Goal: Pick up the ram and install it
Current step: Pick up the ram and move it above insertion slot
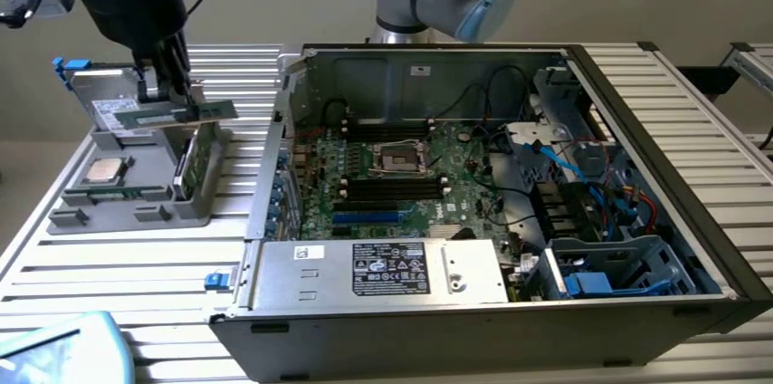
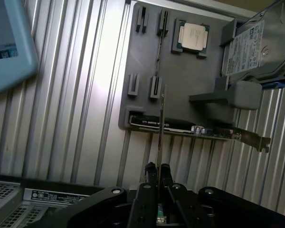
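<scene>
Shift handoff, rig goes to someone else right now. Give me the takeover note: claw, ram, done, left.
Claw: shut on the ram, gripping its upper edge, stick held level.
Ram: in the air over the gray parts tray, at the exterior view's left, outside the open computer case.
Tray: the processor chip and the expansion card sit in it.
Done: ram picked up.
Left: install. The ram is not yet over the motherboard.
</scene>
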`<state>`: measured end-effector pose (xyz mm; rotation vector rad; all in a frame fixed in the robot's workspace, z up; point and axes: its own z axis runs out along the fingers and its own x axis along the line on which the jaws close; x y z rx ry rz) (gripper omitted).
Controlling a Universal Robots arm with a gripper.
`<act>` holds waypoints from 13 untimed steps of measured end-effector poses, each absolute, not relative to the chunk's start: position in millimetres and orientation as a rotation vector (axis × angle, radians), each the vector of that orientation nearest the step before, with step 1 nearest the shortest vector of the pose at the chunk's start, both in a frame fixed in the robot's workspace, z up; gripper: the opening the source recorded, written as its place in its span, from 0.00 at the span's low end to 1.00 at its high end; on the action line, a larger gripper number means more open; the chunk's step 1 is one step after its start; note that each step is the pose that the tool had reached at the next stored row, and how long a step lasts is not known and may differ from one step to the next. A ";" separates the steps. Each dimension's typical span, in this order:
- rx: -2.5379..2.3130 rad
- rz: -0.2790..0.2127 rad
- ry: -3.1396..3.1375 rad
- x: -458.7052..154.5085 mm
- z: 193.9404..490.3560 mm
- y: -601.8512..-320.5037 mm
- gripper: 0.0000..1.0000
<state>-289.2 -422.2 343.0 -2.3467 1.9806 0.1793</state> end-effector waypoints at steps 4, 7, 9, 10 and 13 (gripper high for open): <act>-2.349 0.169 1.982 -281.7 343.3 -420.0 0.14; -2.359 0.152 1.991 -276.4 343.7 -418.4 0.14; -2.365 0.142 1.997 -274.3 346.1 -417.0 0.14; -2.367 0.139 1.999 -273.6 348.8 -415.9 0.14; -2.372 0.131 2.003 -271.6 358.3 -412.3 0.14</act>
